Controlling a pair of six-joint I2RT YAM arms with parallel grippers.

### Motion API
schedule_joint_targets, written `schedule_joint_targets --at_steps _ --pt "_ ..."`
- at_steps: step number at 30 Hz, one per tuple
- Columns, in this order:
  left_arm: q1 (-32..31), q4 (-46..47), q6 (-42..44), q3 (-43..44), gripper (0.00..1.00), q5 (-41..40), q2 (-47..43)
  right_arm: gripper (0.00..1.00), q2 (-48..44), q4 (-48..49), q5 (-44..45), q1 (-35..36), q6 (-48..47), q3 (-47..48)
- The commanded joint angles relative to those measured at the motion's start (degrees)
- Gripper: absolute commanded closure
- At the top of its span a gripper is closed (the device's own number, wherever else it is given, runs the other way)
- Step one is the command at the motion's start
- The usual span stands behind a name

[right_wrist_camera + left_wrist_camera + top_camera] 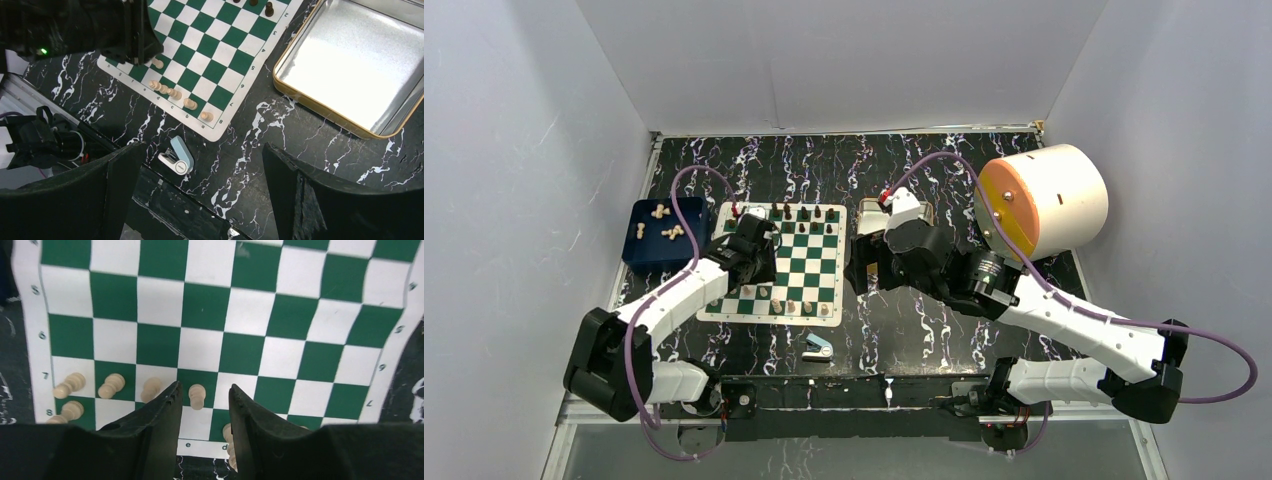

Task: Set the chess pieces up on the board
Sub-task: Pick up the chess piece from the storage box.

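The green and white board (809,265) lies left of centre, with dark chess pieces (802,213) along its far row and pale chess pieces (800,306) along its near rows. My left gripper (204,386) hovers low over the board's near left part, its jaws open. A pale pawn (197,396) stands upright on a green square between the fingertips, touched by neither. Beside it stand more pale pawns (111,385), and another pale piece (228,440) is half hidden behind the right finger. My right gripper (200,147) hangs wide open over bare table right of the board (215,55), holding nothing.
A dark blue tray (646,258) left of the board holds several pale pieces (669,232). An empty silver tin (350,65) lies right of the board. A small blue-and-white stapler-like object (176,156) sits near the front edge. A large white cylinder with an orange face (1039,200) stands at the back right.
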Motion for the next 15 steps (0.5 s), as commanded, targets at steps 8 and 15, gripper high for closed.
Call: schedule_joint_targets --at_steps 8,15 --pt "0.5 -13.1 -2.1 15.8 0.38 -16.5 0.7 0.01 -2.9 4.5 -1.1 -0.2 -1.1 -2.4" --pt "9.8 -13.4 -2.3 21.2 0.32 -14.3 3.6 0.01 -4.5 6.2 -1.9 -0.2 -1.6 -4.6"
